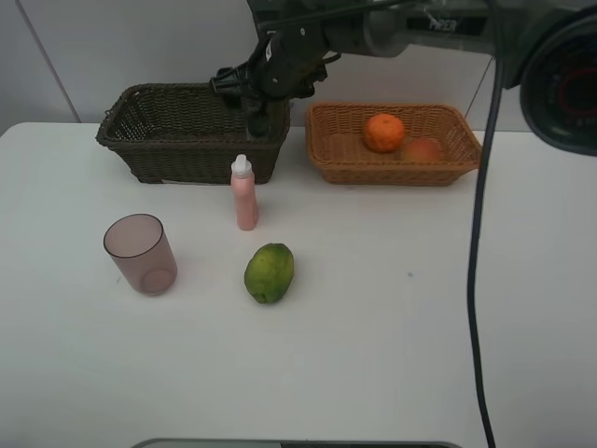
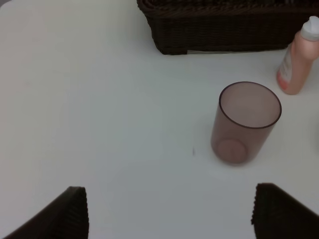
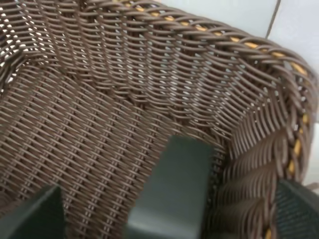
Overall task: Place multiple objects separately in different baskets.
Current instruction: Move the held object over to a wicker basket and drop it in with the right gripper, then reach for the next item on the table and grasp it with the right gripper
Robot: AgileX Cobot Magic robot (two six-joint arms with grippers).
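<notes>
Right hand [image 1: 254,110], high view: reaches across the middle, tip down inside the right end of the dark brown basket [image 1: 177,154]; finger spread unreadable from here.
Orange-tan basket [image 1: 392,175], high view: holds the orange [image 1: 383,132] and the peach-like fruit [image 1: 422,149], side by side.
Counter [image 1: 373,336], high view: pink bottle [image 1: 245,196] upright just in front of the dark basket; mauve cup [image 1: 140,254] upright, well to its left; green fruit [image 1: 270,273] near the bottle.
Left hand [image 2: 172,211], left wrist view: fingers spread wide, nothing between them, above bare counter short of the cup.
Right hand, right wrist view: fingers [image 3: 42,214] wide apart, a gap on each side of the dark rectangular bottle [image 3: 174,189], which rests in a corner of the dark basket, ungripped; upright or lying cannot be told.
Step in hand: likely the bottle's drop-off; only the exit remains.
Doing it well: rise straight up with fingers wide, so nothing drags the bottle or snags the wicker wall close beside one finger; clear the rim before swinging away.
</notes>
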